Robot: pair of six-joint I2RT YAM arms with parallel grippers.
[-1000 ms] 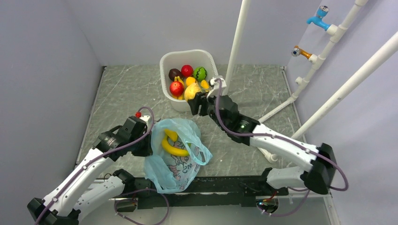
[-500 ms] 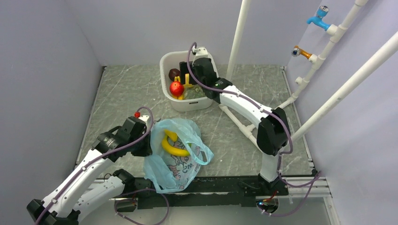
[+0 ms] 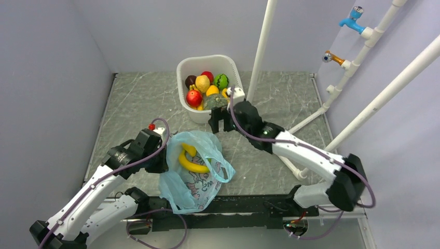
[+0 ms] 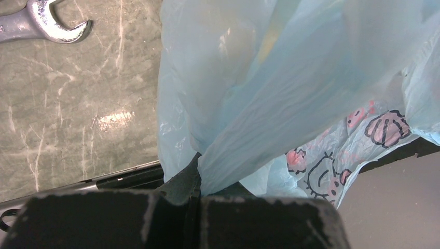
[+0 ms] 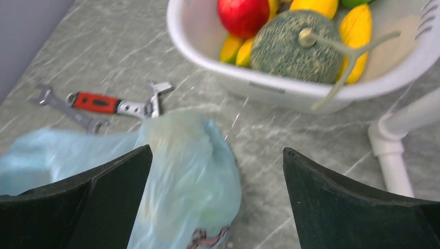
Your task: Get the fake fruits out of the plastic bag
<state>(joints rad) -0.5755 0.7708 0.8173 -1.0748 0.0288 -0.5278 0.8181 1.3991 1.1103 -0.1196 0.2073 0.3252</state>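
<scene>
From above, the left pincer (image 3: 162,162) is closed on the edge of the plastic bag (image 3: 200,189). The bag's open mouth is right beside it. A yellow banana (image 3: 192,166) lies inside the bag, close to this pincer. The right pincer (image 3: 220,123) is wide open and holds nothing. The bag is near it on one side, and the white tub (image 3: 182,70) is just beside it on the other. A red apple (image 3: 195,97) and a yellow round fruit (image 3: 202,83) sit in the tub.

In the left wrist view, the left pincer (image 4: 200,181) is pinched tight on a fold of the plastic bag (image 4: 259,93). The bag spreads out ahead of its tips. A cartoon face (image 4: 324,174) shows on the bag, to the right of the tips. A silver spanner (image 4: 49,23) lies far ahead to the left, apart from the bag.

In the right wrist view, the right pincer (image 5: 217,155) has its two dark fingers (image 5: 88,202) spread wide, with nothing held. The plastic bag (image 5: 181,166) lies blurry under the gap. The white tub (image 5: 207,57) is ahead of the tips, with the red apple (image 5: 243,14) and a grey-green lumpy ball (image 5: 290,49) in it. A red-handled wrench (image 5: 114,104) lies ahead to the left.
</scene>
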